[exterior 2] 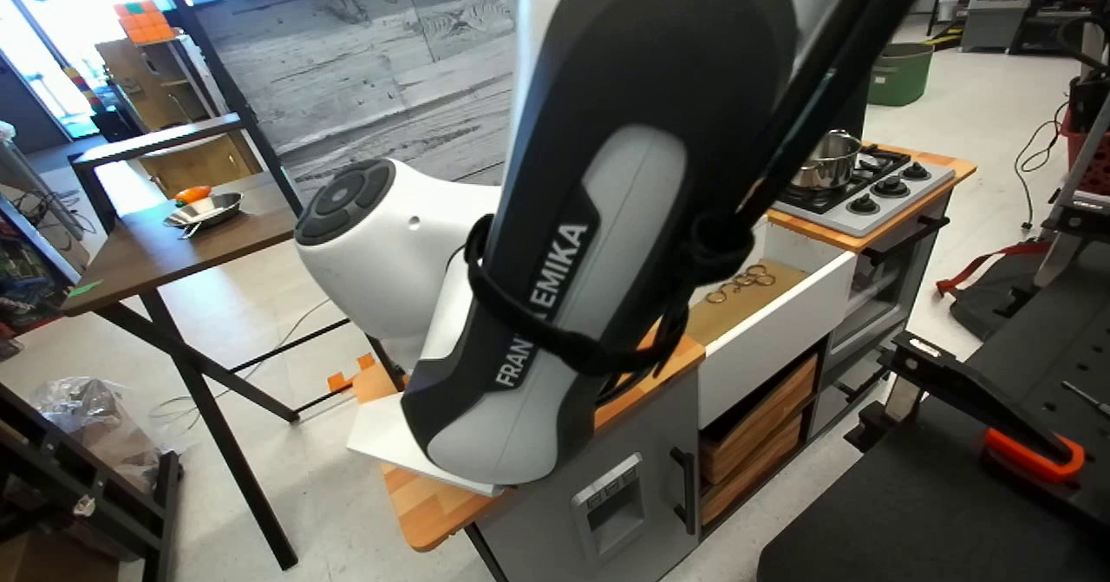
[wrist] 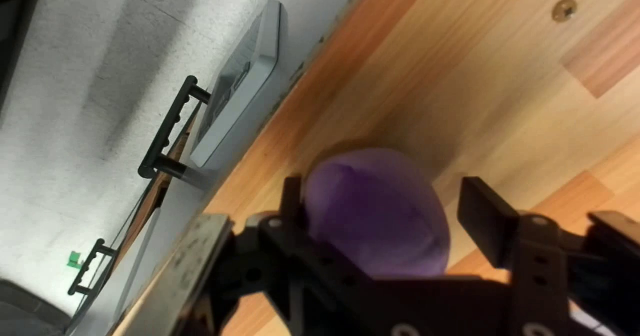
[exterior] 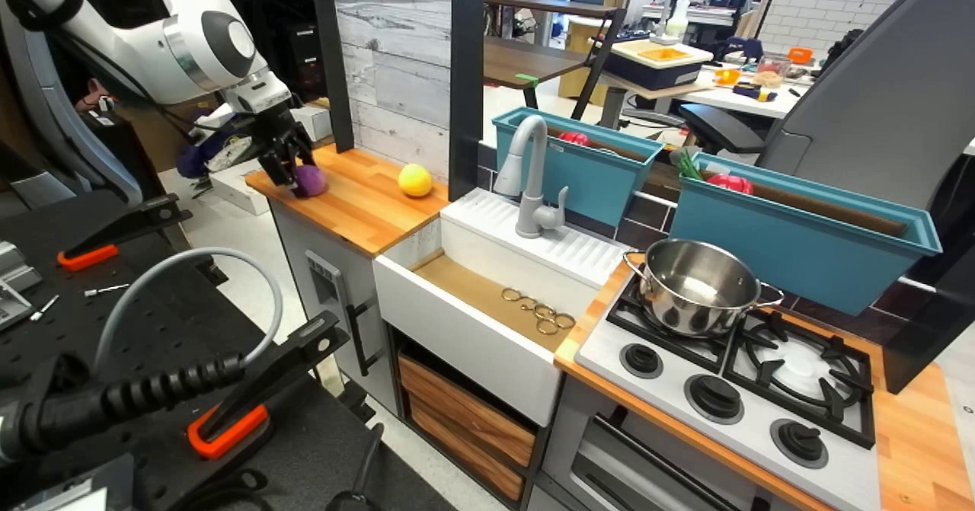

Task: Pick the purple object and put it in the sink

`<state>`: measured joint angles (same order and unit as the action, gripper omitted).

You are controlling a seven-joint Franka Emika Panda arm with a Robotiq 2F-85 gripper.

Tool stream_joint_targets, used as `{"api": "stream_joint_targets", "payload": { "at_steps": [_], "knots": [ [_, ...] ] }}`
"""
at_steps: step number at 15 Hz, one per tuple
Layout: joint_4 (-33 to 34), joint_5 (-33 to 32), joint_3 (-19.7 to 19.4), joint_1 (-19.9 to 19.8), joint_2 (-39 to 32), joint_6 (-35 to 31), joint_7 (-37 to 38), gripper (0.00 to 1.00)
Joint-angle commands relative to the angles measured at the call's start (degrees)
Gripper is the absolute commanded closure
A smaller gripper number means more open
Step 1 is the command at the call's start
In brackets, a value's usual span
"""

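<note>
The purple object (exterior: 312, 181) is a small rounded lump resting on the wooden counter near its corner, away from the sink. It also shows in the wrist view (wrist: 375, 216). My gripper (exterior: 295, 172) is down at the counter and open around it, seen also in the wrist view (wrist: 382, 196). The left finger in the wrist view is right beside the lump, perhaps touching; a gap shows at the right finger. The white sink (exterior: 465, 328) with a tan inside also shows in an exterior view (exterior 2: 772, 330). In that view my arm hides the gripper and the purple object.
A yellow ball (exterior: 415, 180) sits on the wooden counter (exterior: 358, 218) between the purple object and the sink. A grey faucet (exterior: 533, 176) rises behind the sink. Metal rings (exterior: 542, 314) lie inside it. A steel pot (exterior: 697, 286) stands on the stove. A grey wood panel (exterior: 392, 62) backs the counter.
</note>
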<state>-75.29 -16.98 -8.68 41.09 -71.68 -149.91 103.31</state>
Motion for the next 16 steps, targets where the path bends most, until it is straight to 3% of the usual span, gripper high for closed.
{"api": "stream_joint_targets", "payload": {
  "at_steps": [1, 6, 9, 16],
  "knots": [
    [5.46, 2.91, 0.76, -0.42, -2.92, 3.35, -1.92, 0.50],
    [3.47, 4.18, 2.40, -2.45, 0.65, 8.48, -2.66, 0.85],
    [-1.32, 4.80, 3.23, -4.90, 5.07, 9.07, -4.05, 0.95],
    [-15.09, 4.24, 1.69, -12.32, 15.32, 8.05, -5.43, 0.95]
  ]
}}
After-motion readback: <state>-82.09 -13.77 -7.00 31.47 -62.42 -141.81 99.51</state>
